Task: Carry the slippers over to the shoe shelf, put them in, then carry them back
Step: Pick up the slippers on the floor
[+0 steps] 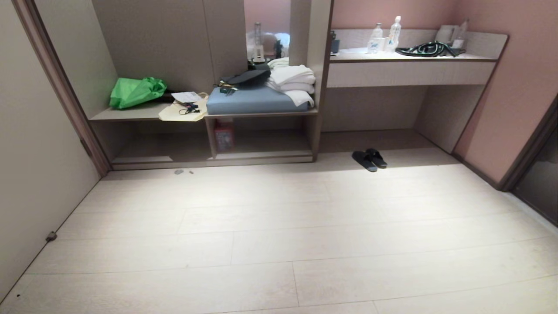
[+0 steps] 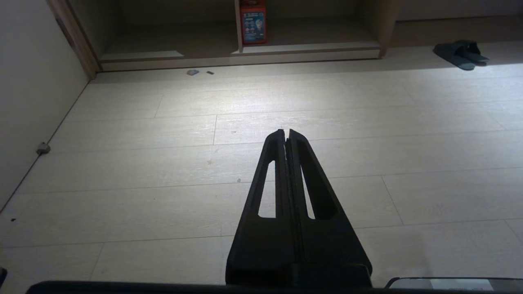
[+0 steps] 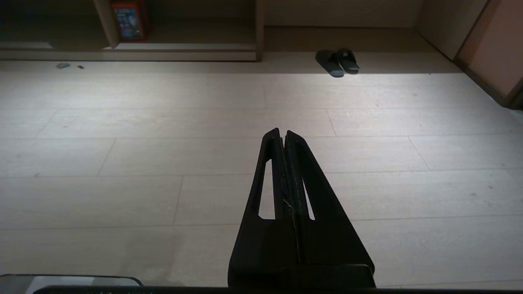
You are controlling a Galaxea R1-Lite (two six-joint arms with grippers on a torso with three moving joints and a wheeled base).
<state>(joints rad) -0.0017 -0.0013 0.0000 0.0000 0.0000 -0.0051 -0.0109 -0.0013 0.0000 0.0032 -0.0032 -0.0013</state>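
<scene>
Here the slippers (image 1: 369,159) lie side by side on the floor (image 1: 279,226) at the far right, just right of the shoe shelf (image 1: 261,155), under the tabletop (image 1: 409,56). Left gripper (image 2: 286,131) and right gripper (image 3: 282,130) hang over bare floor, fingers pressed together, holding nothing.

Bedroom or hotel-room entry, lived-in. Built-in taupe laminate wardrobe unit (image 1: 174,43) with open bench shelf; low shoe shelf (image 1: 261,146) beneath, split by an upright divider. On the bench: folded white towels (image 1: 293,80), blue cushion (image 1: 250,100), green bag (image 1: 135,91), papers. Adjoining desk-like counter (image 1: 409,72) against a pink wall (image 1: 514,87) carries water bottles (image 1: 394,32) and a coiled dark cable. Pale wood-plank floor (image 1: 279,244). A pair of dark slippers (image 1: 369,159) sits on the floor under the counter.
</scene>
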